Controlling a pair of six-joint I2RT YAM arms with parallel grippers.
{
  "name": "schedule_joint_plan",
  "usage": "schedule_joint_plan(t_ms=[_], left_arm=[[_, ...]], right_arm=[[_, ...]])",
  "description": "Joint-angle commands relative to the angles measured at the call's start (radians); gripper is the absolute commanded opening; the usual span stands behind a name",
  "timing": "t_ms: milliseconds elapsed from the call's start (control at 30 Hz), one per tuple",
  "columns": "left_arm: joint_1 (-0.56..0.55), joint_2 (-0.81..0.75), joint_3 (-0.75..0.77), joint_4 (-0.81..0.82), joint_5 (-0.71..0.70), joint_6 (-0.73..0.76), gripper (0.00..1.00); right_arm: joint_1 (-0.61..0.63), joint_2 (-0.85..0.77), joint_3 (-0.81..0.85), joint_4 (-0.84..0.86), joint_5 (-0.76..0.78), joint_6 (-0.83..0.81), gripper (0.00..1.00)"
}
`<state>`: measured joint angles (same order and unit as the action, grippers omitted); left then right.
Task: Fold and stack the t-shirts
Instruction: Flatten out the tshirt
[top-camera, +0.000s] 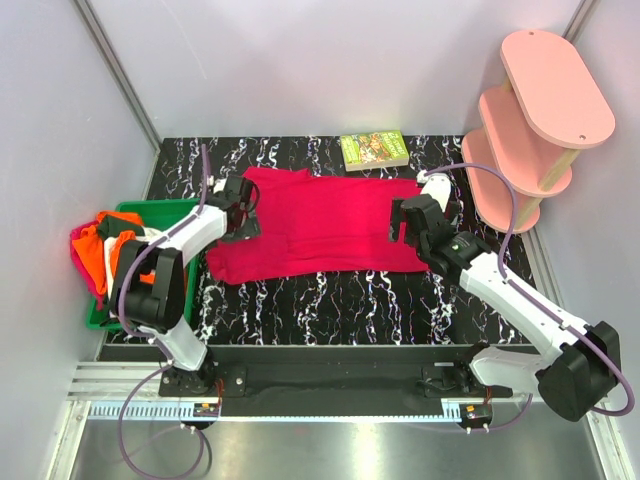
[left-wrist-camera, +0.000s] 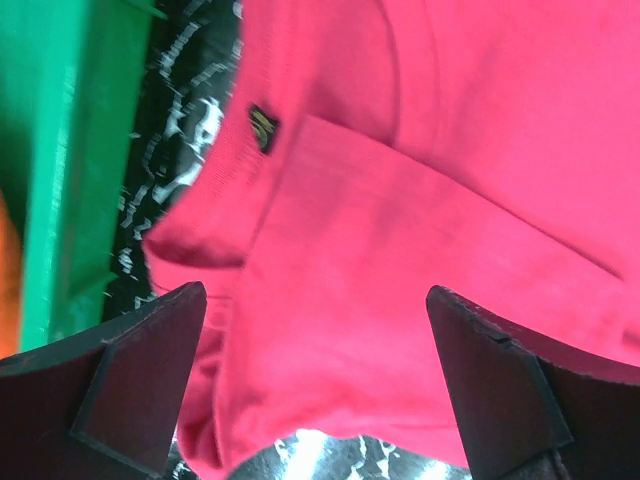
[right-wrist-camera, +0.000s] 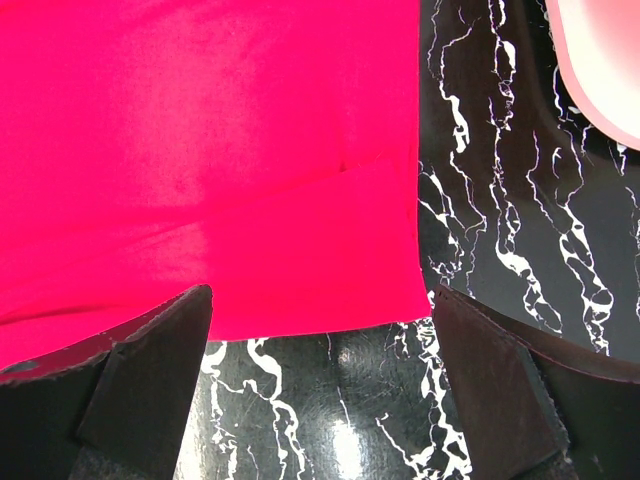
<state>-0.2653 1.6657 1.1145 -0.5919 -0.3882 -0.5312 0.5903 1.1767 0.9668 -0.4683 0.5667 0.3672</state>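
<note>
A crimson-red t-shirt (top-camera: 315, 225) lies spread on the black marbled table, partly folded, its collar label (left-wrist-camera: 262, 130) showing in the left wrist view. My left gripper (top-camera: 240, 212) hovers open over the shirt's left end (left-wrist-camera: 330, 300), nothing between its fingers. Over the shirt's right edge (right-wrist-camera: 250, 180), my right gripper (top-camera: 408, 222) stands open, with the hem corner and bare table between its fingers. Orange, white and pink t-shirts (top-camera: 100, 245) are heaped in the green bin.
A green bin (top-camera: 150, 212) sits at the table's left edge. A small green-covered book (top-camera: 374, 150) lies at the back, just behind the shirt's far edge. A pink tiered shelf (top-camera: 535, 125) stands at the back right, its base (right-wrist-camera: 600, 70) close to my right gripper.
</note>
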Motion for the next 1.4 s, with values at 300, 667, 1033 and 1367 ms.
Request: schedule_joint_plan(t_ms=[300,667,1033,1367], left_arm=[[0.084,0.163,0.159,0.035,0.074,0.033,0.38],[0.129,0.233,0.196,0.035,0.081,0.025,0.56],[0.135,0.272,0.222,0.041,0.118,0.022,0.46],[0.136,0.286,0.225,0.04,0.124,0.016,0.11]], right_arm=[[0.006,0.017,0.0,0.048,0.013,-0.025,1.0],[0.008,0.038,0.001,0.049,0.012,-0.03,1.0],[0.008,0.06,0.003,0.051,0.021,-0.031,1.0],[0.008,0.069,0.004,0.053,0.027,-0.024,1.0]])
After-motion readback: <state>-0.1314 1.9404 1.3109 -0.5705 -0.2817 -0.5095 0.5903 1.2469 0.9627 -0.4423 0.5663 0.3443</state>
